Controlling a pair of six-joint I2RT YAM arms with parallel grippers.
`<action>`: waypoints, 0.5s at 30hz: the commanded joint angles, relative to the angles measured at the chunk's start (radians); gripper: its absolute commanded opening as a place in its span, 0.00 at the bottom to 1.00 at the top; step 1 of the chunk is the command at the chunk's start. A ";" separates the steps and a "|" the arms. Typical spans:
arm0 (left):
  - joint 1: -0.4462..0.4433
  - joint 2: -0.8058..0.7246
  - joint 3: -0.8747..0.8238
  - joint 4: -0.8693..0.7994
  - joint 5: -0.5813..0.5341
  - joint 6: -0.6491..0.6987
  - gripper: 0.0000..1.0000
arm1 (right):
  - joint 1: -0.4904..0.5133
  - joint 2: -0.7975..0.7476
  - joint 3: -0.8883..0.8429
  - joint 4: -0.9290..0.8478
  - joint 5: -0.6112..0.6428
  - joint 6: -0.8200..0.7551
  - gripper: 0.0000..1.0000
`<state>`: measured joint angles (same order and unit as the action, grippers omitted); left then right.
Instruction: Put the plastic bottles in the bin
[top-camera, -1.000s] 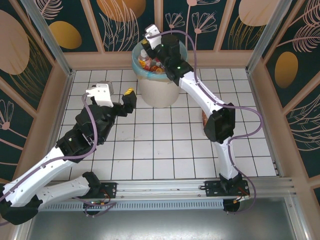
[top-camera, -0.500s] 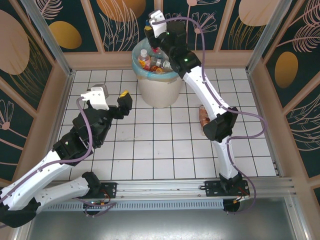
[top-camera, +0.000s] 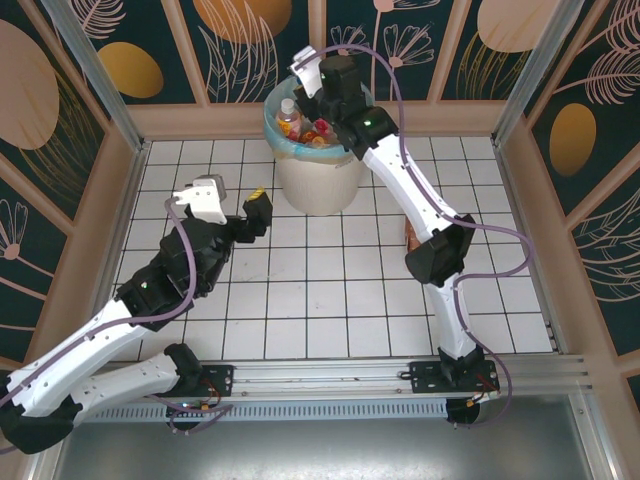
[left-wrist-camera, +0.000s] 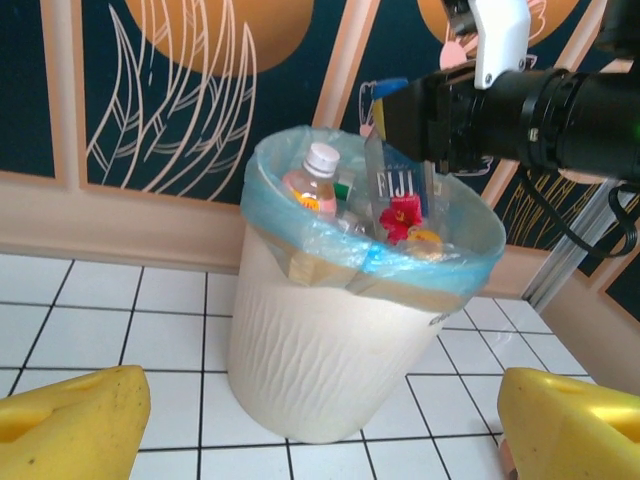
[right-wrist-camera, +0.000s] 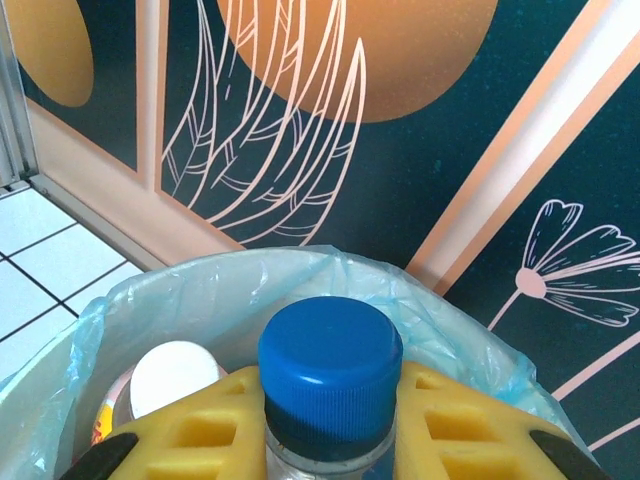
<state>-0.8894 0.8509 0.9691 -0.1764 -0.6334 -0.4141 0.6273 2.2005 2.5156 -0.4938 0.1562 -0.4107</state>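
Observation:
The bin (top-camera: 318, 178) is off-white with a light blue liner and stands at the back of the tiled floor, holding several plastic bottles. My right gripper (top-camera: 332, 92) hangs over its far rim, shut on the neck of a clear blue-capped bottle (right-wrist-camera: 330, 370) between yellow fingers (right-wrist-camera: 195, 440). That bottle (left-wrist-camera: 400, 185) stands upright inside the bin, labelled FIJI. Beside it is a pink bottle with a white cap (left-wrist-camera: 315, 178). My left gripper (top-camera: 236, 200) is open and empty, left of the bin and facing it. A brownish bottle (top-camera: 409, 236) lies on the floor, partly behind the right arm.
Wooden-framed patterned walls (top-camera: 440, 40) close in the tiled floor (top-camera: 320, 300) on three sides. The bin stands against the back wall. The right arm's elbow (top-camera: 440, 250) hangs over the right tiles, next to the brownish bottle.
My right gripper has closed on the blue-capped bottle and stayed over the bin's far rim. The left gripper has come down a little, still open.

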 joint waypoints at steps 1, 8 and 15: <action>-0.001 0.007 -0.040 0.018 0.015 -0.023 0.90 | -0.002 0.066 -0.023 -0.106 0.068 -0.008 0.29; -0.001 0.024 -0.013 -0.006 0.032 -0.012 0.90 | 0.012 0.107 0.002 -0.064 0.060 0.023 0.44; -0.002 0.000 -0.034 -0.013 0.021 -0.035 0.90 | 0.012 0.065 0.030 0.031 -0.065 0.095 0.63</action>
<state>-0.8894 0.8726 0.9401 -0.1879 -0.6106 -0.4255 0.6479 2.2639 2.5256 -0.4271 0.1459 -0.3832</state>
